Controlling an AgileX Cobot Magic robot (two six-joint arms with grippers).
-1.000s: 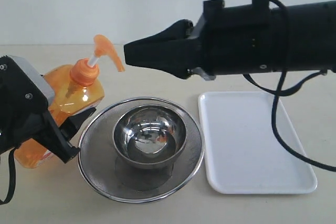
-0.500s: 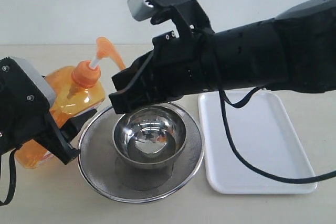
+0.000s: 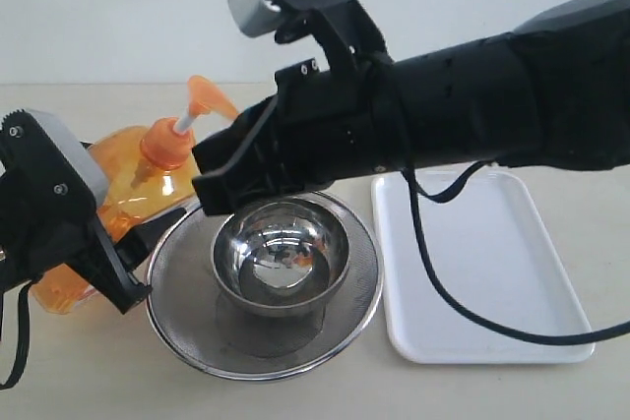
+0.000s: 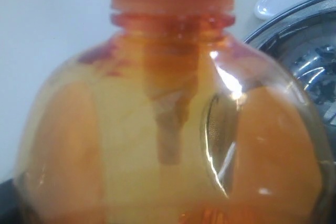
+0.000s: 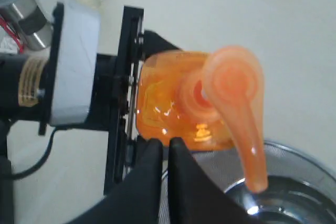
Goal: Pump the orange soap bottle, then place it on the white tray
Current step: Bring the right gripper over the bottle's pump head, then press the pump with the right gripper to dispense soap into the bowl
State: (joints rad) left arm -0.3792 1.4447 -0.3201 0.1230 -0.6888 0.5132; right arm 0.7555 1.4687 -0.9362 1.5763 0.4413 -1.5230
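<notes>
Exterior view: left gripper (image 3: 133, 253) clamps tilted orange soap bottle (image 3: 148, 184); right gripper (image 5: 164, 144) closed, holding nothing; bowl (image 3: 281, 253) in strainer (image 3: 187, 322).

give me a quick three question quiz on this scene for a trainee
1. True or false: the bottle stands on the tray.
2. What sits inside the strainer? A) bowl B) sponge C) cup
3. Which arm's fingers hold the bottle?
Key: 1 false; 2 A; 3 left fingers
</notes>
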